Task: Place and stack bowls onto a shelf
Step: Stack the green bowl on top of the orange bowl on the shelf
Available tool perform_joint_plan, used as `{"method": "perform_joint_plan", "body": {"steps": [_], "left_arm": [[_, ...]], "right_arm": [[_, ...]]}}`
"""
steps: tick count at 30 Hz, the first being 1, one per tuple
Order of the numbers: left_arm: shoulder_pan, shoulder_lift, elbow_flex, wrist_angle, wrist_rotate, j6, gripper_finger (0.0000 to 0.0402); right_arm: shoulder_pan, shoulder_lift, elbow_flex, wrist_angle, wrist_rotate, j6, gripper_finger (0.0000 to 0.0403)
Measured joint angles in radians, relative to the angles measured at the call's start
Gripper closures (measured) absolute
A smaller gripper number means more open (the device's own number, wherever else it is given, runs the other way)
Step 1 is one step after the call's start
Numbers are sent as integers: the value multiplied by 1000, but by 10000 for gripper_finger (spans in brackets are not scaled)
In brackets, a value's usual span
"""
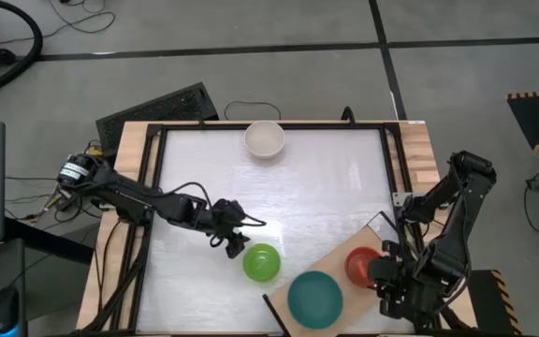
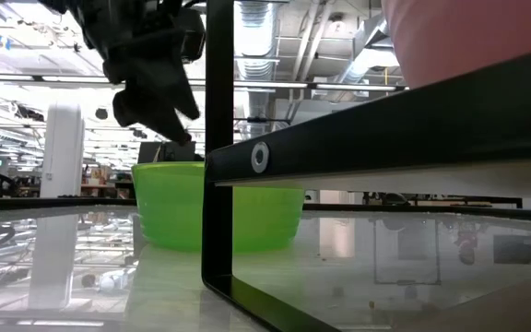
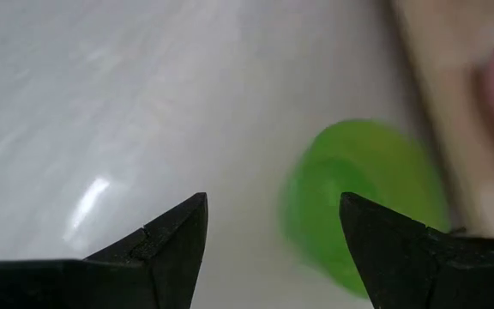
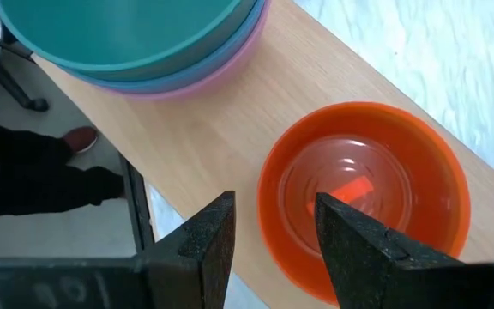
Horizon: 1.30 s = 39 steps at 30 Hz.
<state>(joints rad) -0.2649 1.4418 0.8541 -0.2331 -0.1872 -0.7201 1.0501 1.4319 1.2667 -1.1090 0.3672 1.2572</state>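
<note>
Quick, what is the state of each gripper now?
Left gripper: open, empty, beside the green bowl.
Right gripper: open, empty, over the red bowl.

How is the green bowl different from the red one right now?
The green bowl sits on the white table; the red bowl sits on the wooden shelf. The green bowl lies beside the left gripper, the red bowl by the right gripper, whose open jaws straddle its rim. A bowl stack shares the shelf with the red bowl; the green has no bowl touching it. Both stand upright and look alike in size.
</note>
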Motion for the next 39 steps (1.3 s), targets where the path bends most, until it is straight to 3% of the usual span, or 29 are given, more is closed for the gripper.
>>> {"method": "perform_joint_plan", "body": {"steps": [16,25,39], "left_arm": [[-63,0,-47,107,-67,-61,152],[-94,0,-47,119,-192,-75,152],[-139,0,-47,115,-177,-198,152]], "right_arm": [[-39,0,0,92,0,-7,217],[-39,0,0,99,0,34,217],[-37,0,0,130,-10,24,217]]}}
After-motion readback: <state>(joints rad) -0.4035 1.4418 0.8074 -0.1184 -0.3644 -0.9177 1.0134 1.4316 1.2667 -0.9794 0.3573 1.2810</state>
